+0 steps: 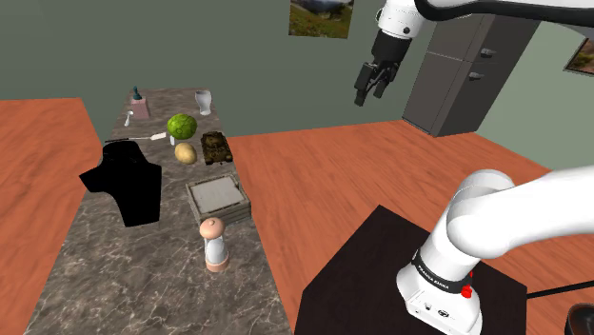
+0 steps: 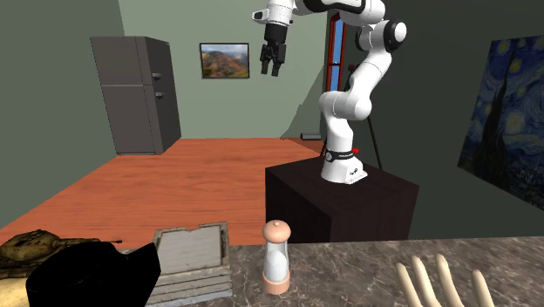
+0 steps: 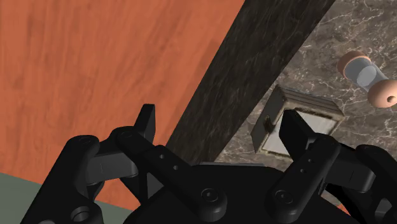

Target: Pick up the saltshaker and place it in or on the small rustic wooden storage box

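Partly behind the fingers [image 3: 298, 135], the storage box [image 3: 312, 105].

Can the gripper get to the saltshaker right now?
Probably yes: the open gripper hangs high above the floor, and the saltshaker stands upright on the counter, apart from the box, with nothing over it.

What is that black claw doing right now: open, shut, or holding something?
All-black two-finger gripper: open, holding nothing.
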Robot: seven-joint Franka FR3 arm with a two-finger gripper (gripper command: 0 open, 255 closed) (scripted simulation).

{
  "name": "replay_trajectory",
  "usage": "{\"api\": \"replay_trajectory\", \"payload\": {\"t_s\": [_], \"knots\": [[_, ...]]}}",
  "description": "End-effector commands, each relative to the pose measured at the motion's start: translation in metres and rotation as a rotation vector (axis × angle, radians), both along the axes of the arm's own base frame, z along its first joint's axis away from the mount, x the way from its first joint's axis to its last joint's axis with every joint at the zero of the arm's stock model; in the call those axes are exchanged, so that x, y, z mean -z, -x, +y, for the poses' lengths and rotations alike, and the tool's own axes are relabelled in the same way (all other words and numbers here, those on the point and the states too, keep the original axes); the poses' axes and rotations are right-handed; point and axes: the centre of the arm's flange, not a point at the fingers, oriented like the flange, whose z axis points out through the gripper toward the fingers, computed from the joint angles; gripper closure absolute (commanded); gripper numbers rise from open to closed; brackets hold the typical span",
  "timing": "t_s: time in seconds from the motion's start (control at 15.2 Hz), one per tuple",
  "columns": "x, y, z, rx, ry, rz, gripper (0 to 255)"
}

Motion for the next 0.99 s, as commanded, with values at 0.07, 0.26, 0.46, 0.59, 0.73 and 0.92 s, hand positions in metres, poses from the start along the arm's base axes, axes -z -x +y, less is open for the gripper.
{"api": "replay_trajectory", "payload": {"t_s": [0.07,0.26,0.46,0.59,0.73,0.92], "knots": [[0.007,-0.006,0.009,-0.002,-0.001,0.005,0],[0.029,-0.025,0.038,-0.007,-0.002,0.022,0],[0.051,-0.043,0.066,-0.013,-0.004,0.038,0],[0.066,-0.054,0.085,-0.016,-0.005,0.049,0],[0.081,-0.066,0.104,-0.020,-0.007,0.060,0],[0.104,-0.082,0.132,-0.025,-0.008,0.076,0]]}}
